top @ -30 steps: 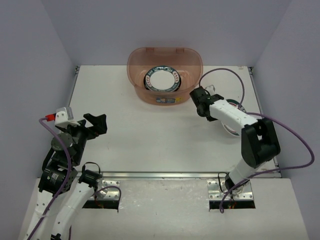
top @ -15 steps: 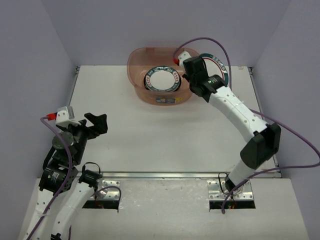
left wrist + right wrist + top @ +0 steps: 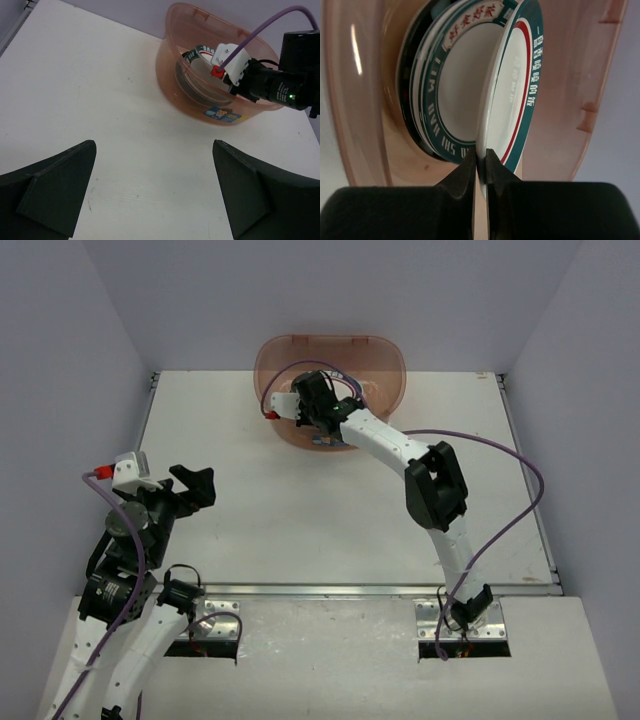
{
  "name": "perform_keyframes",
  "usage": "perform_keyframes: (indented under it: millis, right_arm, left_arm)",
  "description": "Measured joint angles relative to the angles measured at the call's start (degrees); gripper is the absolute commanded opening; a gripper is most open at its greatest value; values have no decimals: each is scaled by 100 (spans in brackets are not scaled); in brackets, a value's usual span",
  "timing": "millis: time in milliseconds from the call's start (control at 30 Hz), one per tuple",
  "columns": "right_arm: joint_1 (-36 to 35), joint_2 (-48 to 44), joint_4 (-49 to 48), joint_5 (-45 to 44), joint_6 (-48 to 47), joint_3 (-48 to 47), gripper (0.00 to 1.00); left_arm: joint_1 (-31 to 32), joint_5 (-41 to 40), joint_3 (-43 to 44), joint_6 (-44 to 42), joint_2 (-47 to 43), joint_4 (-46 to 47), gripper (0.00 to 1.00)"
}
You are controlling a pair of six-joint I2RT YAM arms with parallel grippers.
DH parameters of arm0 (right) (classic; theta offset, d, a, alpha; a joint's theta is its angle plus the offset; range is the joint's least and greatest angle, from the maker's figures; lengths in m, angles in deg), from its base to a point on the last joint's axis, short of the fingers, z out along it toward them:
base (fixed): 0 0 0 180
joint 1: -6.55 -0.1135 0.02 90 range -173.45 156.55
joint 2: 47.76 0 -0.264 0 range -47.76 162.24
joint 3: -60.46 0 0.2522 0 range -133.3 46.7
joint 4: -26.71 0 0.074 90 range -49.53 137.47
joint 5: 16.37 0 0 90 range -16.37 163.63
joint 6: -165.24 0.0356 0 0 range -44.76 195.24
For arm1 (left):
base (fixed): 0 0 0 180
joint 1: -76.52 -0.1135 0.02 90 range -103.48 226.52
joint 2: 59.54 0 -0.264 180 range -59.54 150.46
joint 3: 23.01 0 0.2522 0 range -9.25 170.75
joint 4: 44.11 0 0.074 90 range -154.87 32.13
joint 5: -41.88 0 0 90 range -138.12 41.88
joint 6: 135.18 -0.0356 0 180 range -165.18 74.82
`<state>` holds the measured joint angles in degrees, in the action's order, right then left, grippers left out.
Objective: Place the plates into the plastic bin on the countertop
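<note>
The reddish-brown plastic bin (image 3: 275, 352) stands at the back of the white countertop (image 3: 300, 510). My right gripper (image 3: 318, 410) reaches into it. In the right wrist view the gripper (image 3: 481, 161) is shut on the rim of a teal-rimmed lettered plate (image 3: 517, 95), held on edge. This plate stands just in front of a stack of plates (image 3: 452, 100) lying in the bin (image 3: 350, 100). My left gripper (image 3: 192, 490) is open and empty over the left of the countertop. In its wrist view (image 3: 155, 200) the bin (image 3: 172, 92) and the stacked plates (image 3: 196, 52) show ahead.
Purple walls close in the countertop at the left, back and right. A metal strip (image 3: 330, 590) runs along the front edge. The right arm's purple cable (image 3: 525, 490) loops over the right side of the countertop.
My right arm has swung from the right side of the countertop to the bin, carrying the teal-rimmed plate, and now holds it inside the bin. The left arm has not moved.
</note>
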<state>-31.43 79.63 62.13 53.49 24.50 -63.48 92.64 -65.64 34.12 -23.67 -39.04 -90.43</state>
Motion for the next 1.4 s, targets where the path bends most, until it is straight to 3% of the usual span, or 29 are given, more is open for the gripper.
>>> perform_keyframes:
  millis: [100,133,267,300,467,600,833,1033,1200,1400]
  right_arm:
    - [3,206,-102,120,-232,-47,22]
    - [3,243,-134,139,-293,-55,34]
    - [3,245,-511,109,-387,-65,55]
    - [3,243,-639,96,-394,-63,67]
    - [48,74,-969,62,-427,58,91]
    - [92,-112,-663,162,-421,25,93]
    - [223,-152,1427,1110,-57,-955,98]
    - [458,-210,1968,1600,339,-1078,99]
    - [644,-393,1985,1910,1493,-1040,99]
    - [618,-2018,1464,1166,3618,38,99]
  left_arm:
    - [0,0,0,0,15,1,100]
    - [0,0,0,0,19,0,100]
    - [0,0,0,0,27,2,100]
    - [0,0,0,0,34,2,100]
    - [0,0,0,0,67,0,100]
    - [0,-4,0,0,69,0,100]
    - [2,-20,0,0,92,-2,100]
    - [2,-20,0,0,144,-2,100]
    - [2,-19,0,0,237,2,100]
    - [2,-37,195,-20,1115,-108,100]
